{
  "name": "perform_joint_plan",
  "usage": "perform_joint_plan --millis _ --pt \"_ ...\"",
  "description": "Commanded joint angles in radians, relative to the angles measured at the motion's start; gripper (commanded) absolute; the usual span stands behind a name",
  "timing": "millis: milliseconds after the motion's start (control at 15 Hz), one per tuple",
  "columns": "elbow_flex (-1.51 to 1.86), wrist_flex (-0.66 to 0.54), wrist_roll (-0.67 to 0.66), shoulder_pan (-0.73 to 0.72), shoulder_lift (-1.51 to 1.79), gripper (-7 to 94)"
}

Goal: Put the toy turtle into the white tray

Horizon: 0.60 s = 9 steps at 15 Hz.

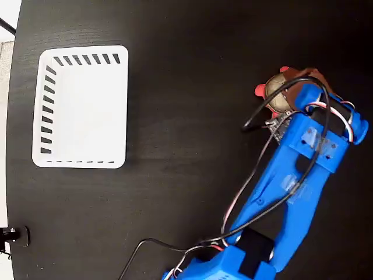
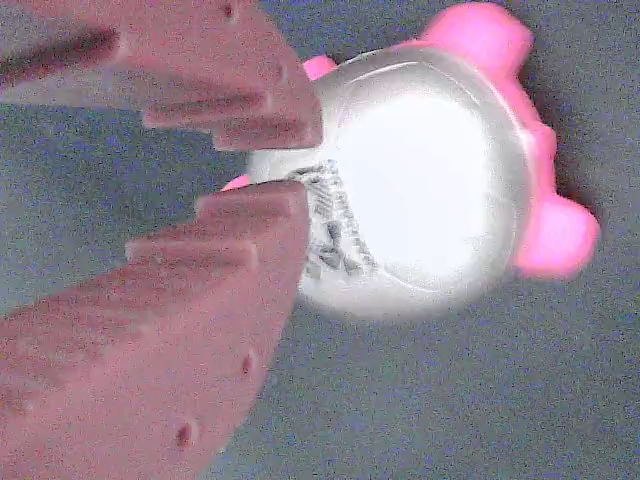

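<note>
Jaws: two ridged reddish jaws are seen at the left of the wrist view, tips close together with a narrow gap between them. The gripper [image 2: 290, 165] is placed at the edge of the shell. Whether the tips are clenched on the shell or merely resting over it cannot be told.
Toy turtle: the toy turtle [image 2: 430, 185] fills the upper right of the wrist view, shell pale and overexposed, with a dark printed mark beside the jaw tips and pink feet around its rim. In the fixed view the toy turtle [image 1: 278, 92] is found at the upper right, partly covered by the arm's end.
Arm: the blue arm [image 1: 291, 175] is extended from the lower edge of the fixed view up to the turtle, with cables [image 1: 256, 175] trailing along it.
White tray: the white tray [image 1: 46, 111] is seen at the upper left of the fixed view, empty, well apart from the turtle.
Tabletop: a dark tabletop [image 1: 186, 175] carries both items.
Progress: the approach is judged complete. A secure grasp, the lift, the carry across to the tray and the release are all judged outstanding.
</note>
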Motion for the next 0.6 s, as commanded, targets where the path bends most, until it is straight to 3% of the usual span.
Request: perform_joint_plan --millis 0,533 --pt "-0.057 0.011 -0.057 0.020 0.014 53" --pt "-0.153 0.015 -0.029 0.035 -0.115 59"
